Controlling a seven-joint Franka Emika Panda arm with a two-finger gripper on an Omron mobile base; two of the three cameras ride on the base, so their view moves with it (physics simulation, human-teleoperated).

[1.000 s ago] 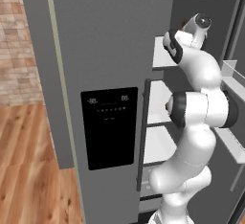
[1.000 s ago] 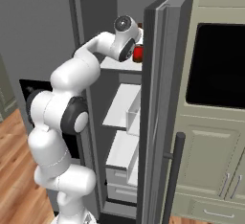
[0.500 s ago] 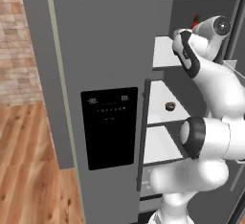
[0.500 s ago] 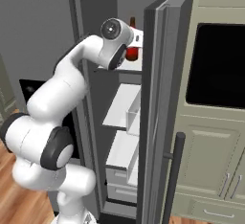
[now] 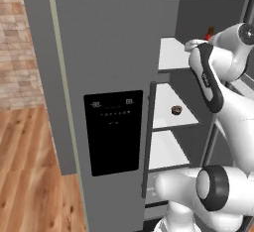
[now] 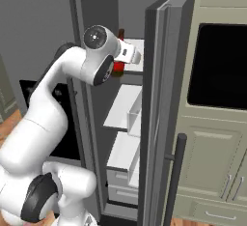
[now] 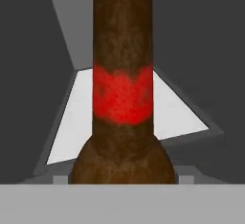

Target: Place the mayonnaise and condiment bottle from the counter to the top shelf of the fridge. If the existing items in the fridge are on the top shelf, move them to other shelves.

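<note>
Fridge [image 5: 114, 52] open, arm reaching into the upper part. Gripper fingers hidden in both base views, at the top shelf [image 5: 171, 57], right by the red bottle [image 6: 118, 65]. In the hand view, red bottle [image 7: 123, 89] dead centre and very close, upright, brown neck running up to a lip at the top, a red band around the middle, flaring wider below. Fingertips hidden at the bottom of that view, so cannot tell whether the jaws are spread, closed, or clamped on the bottle. From the left base view, just the dark neck and a sliver of red [image 5: 210, 31] poking up behind the wrist, off the shelf's front right side. From the right base view, red body low beside the forearm, dark neck above it, in front of the shelf. Small round brown thing [image 5: 175, 109] sitting on the second shelf [image 5: 168, 119], near its middle, well apart from the bottle. Lower shelf [image 5: 163, 151] beneath it, white and flat.
</note>
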